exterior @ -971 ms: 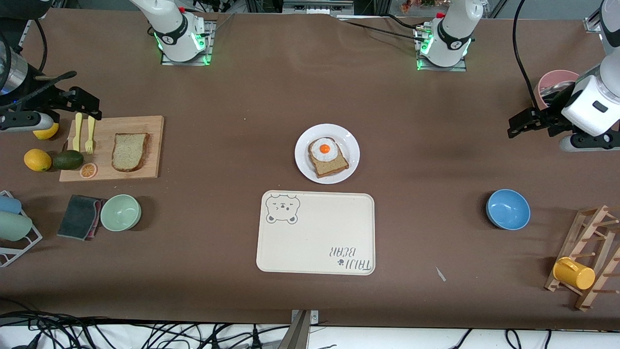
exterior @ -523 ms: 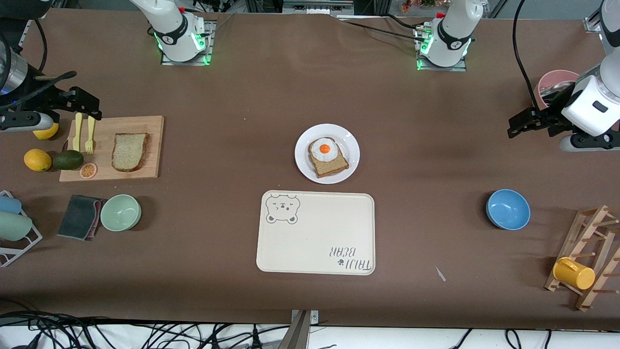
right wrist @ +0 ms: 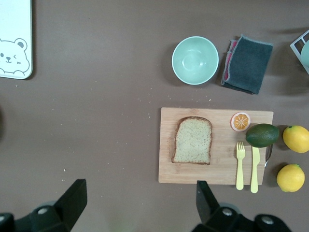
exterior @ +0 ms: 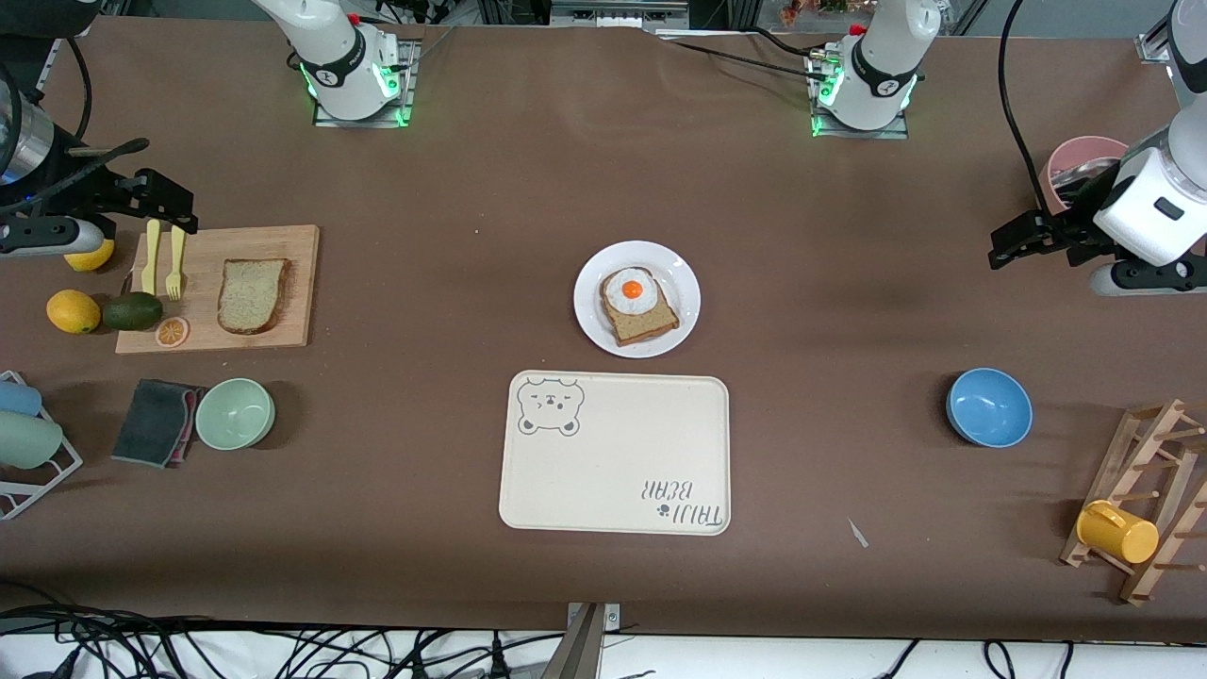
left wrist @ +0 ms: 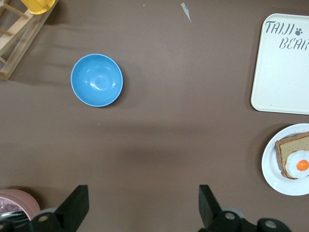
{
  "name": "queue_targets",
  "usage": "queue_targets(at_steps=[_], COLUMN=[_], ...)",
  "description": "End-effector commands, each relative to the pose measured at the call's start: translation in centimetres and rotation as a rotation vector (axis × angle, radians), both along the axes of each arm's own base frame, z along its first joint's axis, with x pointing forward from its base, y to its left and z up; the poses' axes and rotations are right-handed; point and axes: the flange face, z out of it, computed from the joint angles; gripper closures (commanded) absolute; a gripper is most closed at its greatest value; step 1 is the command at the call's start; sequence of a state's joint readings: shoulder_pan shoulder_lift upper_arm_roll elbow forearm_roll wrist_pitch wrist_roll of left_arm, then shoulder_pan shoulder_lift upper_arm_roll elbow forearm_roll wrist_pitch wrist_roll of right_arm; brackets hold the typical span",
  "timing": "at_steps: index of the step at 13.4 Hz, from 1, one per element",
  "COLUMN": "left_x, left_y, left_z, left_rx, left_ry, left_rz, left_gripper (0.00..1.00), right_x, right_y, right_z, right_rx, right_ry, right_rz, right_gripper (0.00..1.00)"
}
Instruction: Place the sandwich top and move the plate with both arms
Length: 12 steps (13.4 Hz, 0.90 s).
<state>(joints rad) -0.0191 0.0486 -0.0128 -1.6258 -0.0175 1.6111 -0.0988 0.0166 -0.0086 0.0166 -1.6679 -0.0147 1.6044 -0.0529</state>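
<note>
Counter (exterior: 453,189), brown, contents listed from the front camera outward.

- Tray (exterior: 615,453): cream, rectangular, bear print; nearest the camera, mid-counter.
- Blue bowl (exterior: 988,406): toward the left arm's end.
- Green bowl (exterior: 235,413) with dark cloth (exterior: 154,422) beside it: toward the right arm's end.
- Plate (exterior: 592,316): white, round, just farther from the camera than the tray; carries a bread slice with fried egg (exterior: 636,304).
- Cutting board (exterior: 219,289): wooden, toward the right arm's end. On it: sandwich top (exterior: 252,295) lying flat, fork (exterior: 174,261), knife (exterior: 151,256), orange slice (exterior: 172,331).
- Right gripper (exterior: 156,203): jaws spread wide, holding nothing, over the cutting board's end by the cutlery.
- Left gripper (exterior: 1014,243): jaws spread wide, holding nothing, over bare counter at the left arm's end.
</note>
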Motion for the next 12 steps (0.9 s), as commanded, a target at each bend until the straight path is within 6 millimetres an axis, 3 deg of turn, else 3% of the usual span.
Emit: queue_targets(at_steps=[1, 12], left_x=[0.22, 0.22], left_y=[0.13, 0.13], left_z=[0.39, 0.39], left_rx=[0.032, 0.032], left_ry=[0.002, 0.002], left_rz=[0.004, 0.005], left_gripper=[0.0, 0.0], right_x=[-0.3, -0.25], right_y=[-0.27, -0.05], right_z=[0.11, 0.49], right_rx=[-0.013, -0.016], right_ry=[-0.005, -0.009], right_rz=[0.006, 0.007], right_gripper=[0.0, 0.0])
